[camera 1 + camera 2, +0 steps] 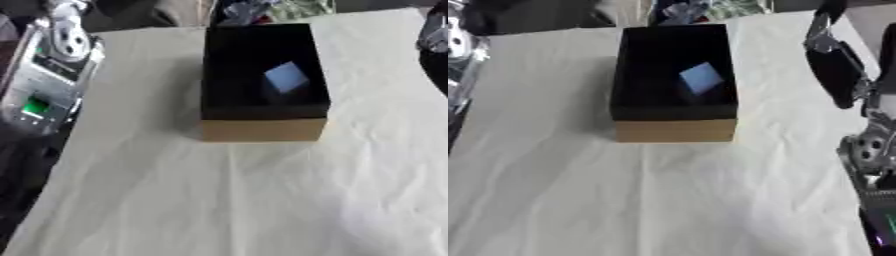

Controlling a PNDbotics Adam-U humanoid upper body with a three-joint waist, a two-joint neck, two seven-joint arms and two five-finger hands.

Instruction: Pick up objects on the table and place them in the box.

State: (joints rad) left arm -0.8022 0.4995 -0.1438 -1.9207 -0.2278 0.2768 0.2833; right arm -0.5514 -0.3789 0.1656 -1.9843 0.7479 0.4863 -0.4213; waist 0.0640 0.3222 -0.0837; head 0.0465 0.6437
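Observation:
An open box with a black inside and a tan cardboard front wall stands on the white cloth at the upper middle. A pale blue block lies tilted inside it, toward the right. My left hand shows as a blurred silver-white shape at the table's far left edge, well away from the box. My right hand is a dark and silver shape at the far right edge, to the right of the box and apart from it. No loose object shows on the cloth.
The white cloth covers the table. My left forearm, with a green light, runs along the left edge. My right forearm runs along the right edge. Mixed clutter lies beyond the table's far edge, behind the box.

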